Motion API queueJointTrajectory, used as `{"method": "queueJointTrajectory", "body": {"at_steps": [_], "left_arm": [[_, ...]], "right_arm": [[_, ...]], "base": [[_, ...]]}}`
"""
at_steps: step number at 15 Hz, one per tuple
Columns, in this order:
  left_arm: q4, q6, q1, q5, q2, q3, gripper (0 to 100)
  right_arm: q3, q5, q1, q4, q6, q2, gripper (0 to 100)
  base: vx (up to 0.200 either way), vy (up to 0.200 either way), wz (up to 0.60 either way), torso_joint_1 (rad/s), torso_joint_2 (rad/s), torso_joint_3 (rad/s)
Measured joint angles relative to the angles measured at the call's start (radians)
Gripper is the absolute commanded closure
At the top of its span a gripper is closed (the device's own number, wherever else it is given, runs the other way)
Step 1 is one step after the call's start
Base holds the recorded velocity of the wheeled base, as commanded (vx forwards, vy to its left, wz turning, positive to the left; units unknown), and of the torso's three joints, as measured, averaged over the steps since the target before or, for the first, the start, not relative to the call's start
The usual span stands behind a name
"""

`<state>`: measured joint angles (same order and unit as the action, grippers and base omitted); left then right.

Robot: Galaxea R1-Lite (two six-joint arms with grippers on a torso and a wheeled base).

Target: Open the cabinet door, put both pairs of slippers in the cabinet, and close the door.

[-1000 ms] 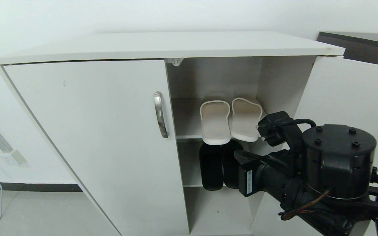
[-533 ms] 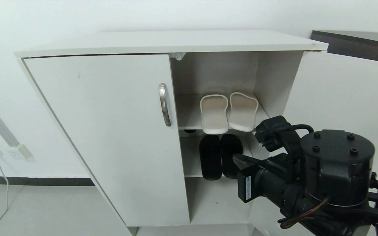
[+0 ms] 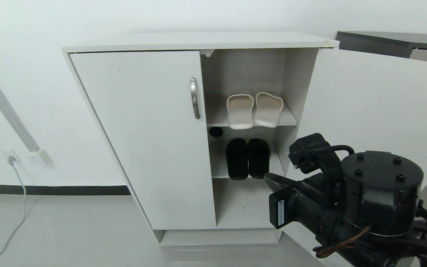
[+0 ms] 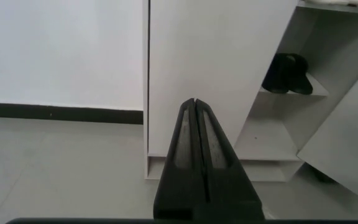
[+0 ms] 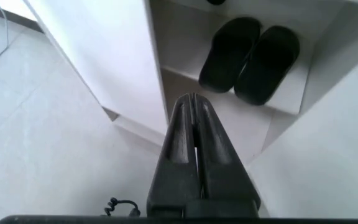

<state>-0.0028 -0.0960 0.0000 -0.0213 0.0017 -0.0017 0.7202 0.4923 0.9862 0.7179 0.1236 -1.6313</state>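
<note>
White cabinet (image 3: 143,129), right door (image 3: 365,107) open, white slippers (image 3: 240,111) above black slippers (image 3: 237,158)

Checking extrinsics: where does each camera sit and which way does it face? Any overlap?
Head view: on the head, looking forward and down at the cabinet with its open door; white slippers on the upper shelf, black slippers below; right arm at lower right.
Left wrist view: on the left wrist, low, facing the closed door; left gripper ahead, jaws shut.
Right wrist view: on the right wrist, looking down into the open side; right gripper, jaws shut.
Shared: all three show the black slippers.
</note>
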Motion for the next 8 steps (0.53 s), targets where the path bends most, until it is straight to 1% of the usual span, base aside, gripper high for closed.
{"method": "queueJointTrajectory", "body": {"at_steps": [2,7,8], "left_arm": [[0.000,0.000,0.000,0.000,0.000,0.000,100],[0.000,0.000,0.000,0.000,0.000,0.000,100],[0.000,0.000,0.000,0.000,0.000,0.000,100]], "right_arm": [[-0.008,0.000,-0.001,0.016,-0.005,-0.008,100],[-0.014,0.000,-0.003,0.020,-0.005,-0.020,100],[-0.016,0.001,-0.005,0.020,-0.005,-0.022,100]], "base": [[-0.200,0.000,0.00,0.000,0.00,0.007],[0.000,0.000,0.00,0.000,0.00,0.000],[0.000,0.000,0.00,0.007,-0.10,-0.100]]}}
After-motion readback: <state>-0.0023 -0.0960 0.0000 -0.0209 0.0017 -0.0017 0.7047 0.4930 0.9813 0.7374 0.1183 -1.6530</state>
